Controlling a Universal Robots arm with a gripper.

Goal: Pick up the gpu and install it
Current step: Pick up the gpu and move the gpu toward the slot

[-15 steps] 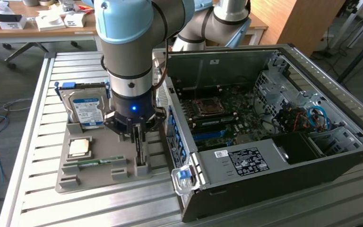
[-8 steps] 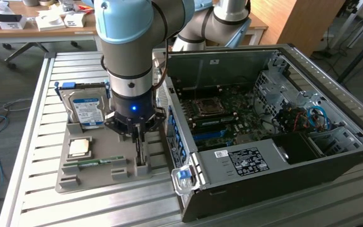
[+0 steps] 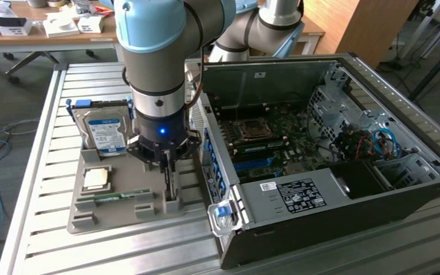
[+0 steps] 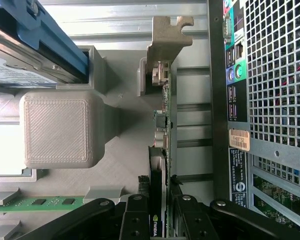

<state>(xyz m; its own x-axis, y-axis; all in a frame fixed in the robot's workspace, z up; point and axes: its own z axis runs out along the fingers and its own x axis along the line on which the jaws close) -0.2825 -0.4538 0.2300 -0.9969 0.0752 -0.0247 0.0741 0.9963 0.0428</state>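
Beside the computer case (image 3: 319, 229), I have the gripper (image 4: 159, 217) closed halfway on the gpu (image 4: 169, 120) edge: likely stiff, light, fragile.

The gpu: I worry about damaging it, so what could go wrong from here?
The gripper pinches the gpu edge-on near one end, so it may tilt or slip when lifted. Its metal bracket sits against a post of the grey holder and might snag. The computer case stands close beside, so a swing could knock it.
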